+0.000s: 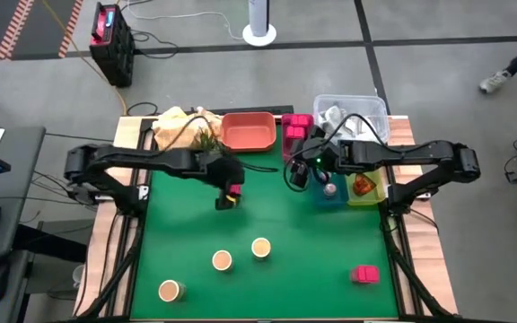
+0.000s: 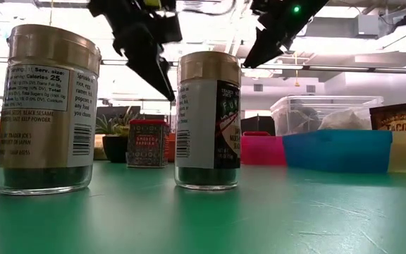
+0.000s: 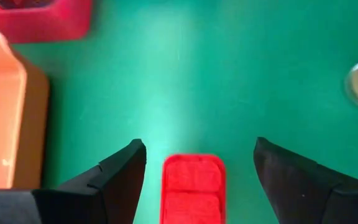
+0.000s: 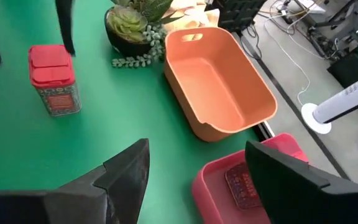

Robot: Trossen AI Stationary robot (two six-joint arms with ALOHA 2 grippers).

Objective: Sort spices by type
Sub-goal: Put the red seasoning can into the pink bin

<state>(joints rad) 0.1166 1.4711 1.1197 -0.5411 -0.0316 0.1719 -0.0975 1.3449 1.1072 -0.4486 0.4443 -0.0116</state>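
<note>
A red-magenta spice tin (image 3: 192,186) stands upright on the green mat; it also shows in the high view (image 1: 233,190) and the low view (image 2: 147,143). My left gripper (image 3: 197,146) hangs open just above it, one finger on each side, touching nothing. My right gripper (image 4: 197,149) is open in the air over the magenta tray (image 4: 229,199), where another tin (image 4: 244,183) lies. Three gold-lidded jars (image 1: 222,260) (image 1: 260,247) (image 1: 170,290) stand near the table's near edge. One more magenta tin (image 1: 364,274) sits at the near right.
Along the far edge stand an orange tray (image 1: 248,131), a potted plant (image 4: 129,25) and a clear open box (image 1: 353,112). A blue tray (image 1: 330,190) and a yellow tray (image 1: 366,187) holding a red-orange packet sit at the right. Open green mat lies mid-table.
</note>
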